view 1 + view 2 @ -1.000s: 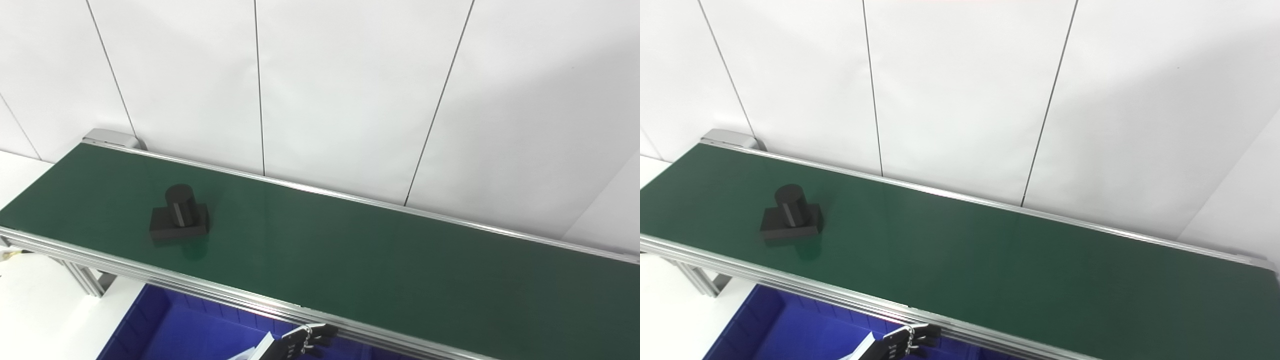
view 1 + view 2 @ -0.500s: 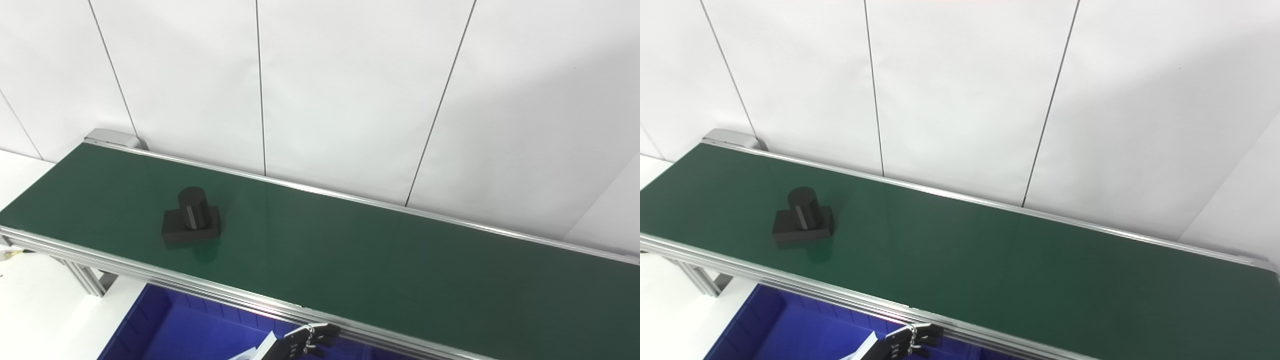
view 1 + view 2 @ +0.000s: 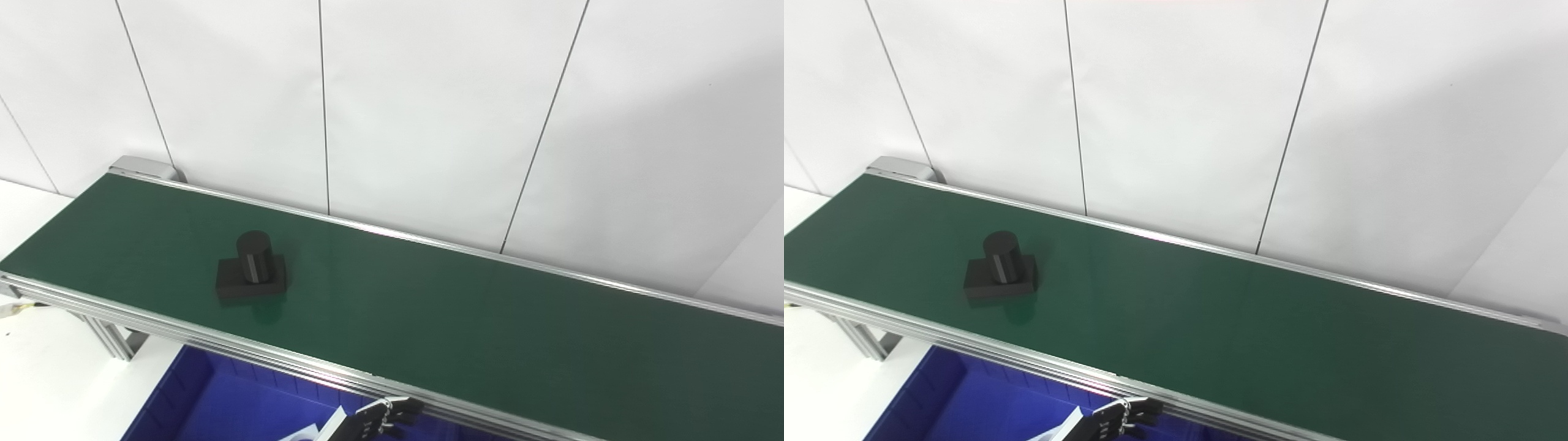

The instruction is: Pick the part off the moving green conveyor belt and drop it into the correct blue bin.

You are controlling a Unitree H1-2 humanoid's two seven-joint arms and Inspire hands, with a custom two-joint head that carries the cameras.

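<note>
Only one dark hand (image 3: 381, 419) shows, low at the bottom edge, fingers seemingly curled; which arm carries it is unclear.

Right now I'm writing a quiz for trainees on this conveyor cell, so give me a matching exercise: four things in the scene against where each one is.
Things:
1. black part
2. blue bin
3. left hand
4. conveyor belt

Places:
A. below the belt's near rail, at the bottom left
B. running from upper left to lower right in front of the white wall
C. on the belt's left portion
D. at the bottom edge, over the bin and just below the near rail

Pairs: 1-C, 2-A, 3-D, 4-B
</note>
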